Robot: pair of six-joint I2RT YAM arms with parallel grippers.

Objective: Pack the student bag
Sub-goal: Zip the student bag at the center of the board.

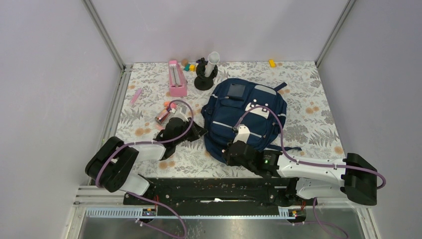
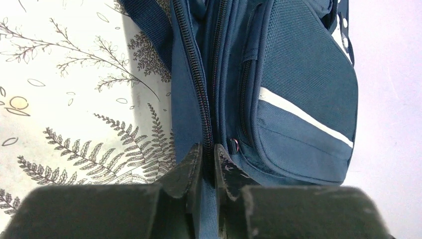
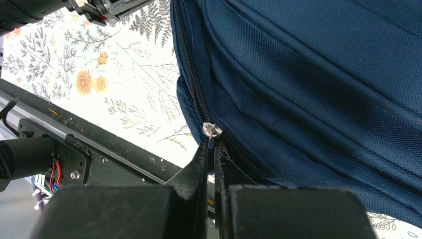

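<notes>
On the table (image 1: 308,124), left gripper (image 2: 208,155) and right gripper (image 3: 213,149) pinch navy student bag (image 1: 226,112) (striped).

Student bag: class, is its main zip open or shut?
Shut along the visible stretch: zip teeth on the student bag are meshed in both wrist views, no lining showing. The right gripper pinches the zip pull.

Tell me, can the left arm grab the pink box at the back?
Probably not yet: the left end effector is pinching the backpack by its zipper edge. Once it lets go, the way to the pink box looks free.
</notes>
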